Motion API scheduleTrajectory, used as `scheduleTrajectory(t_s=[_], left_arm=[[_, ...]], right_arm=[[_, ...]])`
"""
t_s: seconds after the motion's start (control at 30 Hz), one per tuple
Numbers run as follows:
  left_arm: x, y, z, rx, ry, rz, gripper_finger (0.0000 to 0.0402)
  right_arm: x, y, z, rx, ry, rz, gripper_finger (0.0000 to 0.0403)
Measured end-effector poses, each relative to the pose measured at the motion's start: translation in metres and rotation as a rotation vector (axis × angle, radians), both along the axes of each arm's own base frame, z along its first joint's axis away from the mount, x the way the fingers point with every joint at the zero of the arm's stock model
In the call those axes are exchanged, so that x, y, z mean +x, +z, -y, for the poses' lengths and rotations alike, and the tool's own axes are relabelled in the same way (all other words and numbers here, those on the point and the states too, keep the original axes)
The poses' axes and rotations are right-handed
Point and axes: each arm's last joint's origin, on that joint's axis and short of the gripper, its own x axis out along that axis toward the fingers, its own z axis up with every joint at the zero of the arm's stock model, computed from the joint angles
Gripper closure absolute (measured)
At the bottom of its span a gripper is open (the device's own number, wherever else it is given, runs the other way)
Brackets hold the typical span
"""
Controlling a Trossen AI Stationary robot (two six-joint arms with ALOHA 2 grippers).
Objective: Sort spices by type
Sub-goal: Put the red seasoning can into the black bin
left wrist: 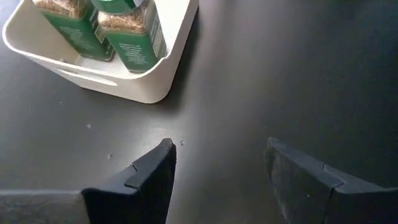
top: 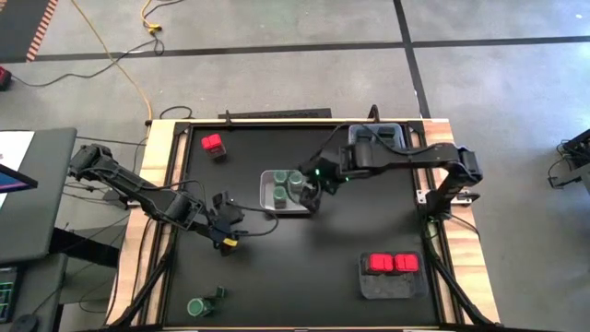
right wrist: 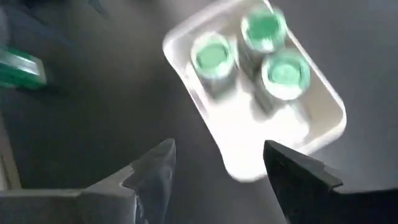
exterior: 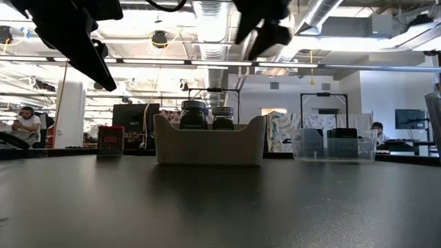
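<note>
Three green-lidded spice jars stand in a white tray at the table's middle. My right gripper hangs open above the tray's right end, touching nothing. My left gripper is open over bare table just left of the tray, and the tray's corner with two jars lies ahead of it. One red box stands at the far left. Two red boxes sit in a grey tray. Two green-lidded jars are at the near left.
A clear tray stands at the far edge, right of the middle, under my right arm; it also shows in the low view. Bare dark tabletop lies between the white tray and the grey tray.
</note>
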Motion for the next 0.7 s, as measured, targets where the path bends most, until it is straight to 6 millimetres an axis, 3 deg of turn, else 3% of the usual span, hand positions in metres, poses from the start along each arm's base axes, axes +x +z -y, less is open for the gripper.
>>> scheduleTrajectory(t_s=[0.13,0.27,0.47,0.57,0.7], left_arm=[[0.0,0.0,0.0,0.005,-0.006,0.0,0.0171],[0.0,0.0,0.0,0.011,-0.013,-0.001,0.0171],[0.0,0.0,0.0,-0.005,0.008,0.004,0.0171],[0.001,0.001,-0.001,-0.01,0.036,0.016,0.0171],[0.004,0.002,-0.003,-0.003,0.072,0.053,0.0171]], right_arm=[[-0.013,-0.019,-0.04,-0.028,-0.073,-0.124,0.0132],[-0.028,-0.049,-0.091,0.049,-0.142,-0.188,0.0132],[-0.068,-0.082,-0.166,0.085,-0.281,-0.179,0.0132],[-0.093,-0.088,-0.19,0.061,-0.35,-0.19,0.0132],[-0.124,-0.085,-0.2,-0.038,-0.441,-0.193,0.0132]])
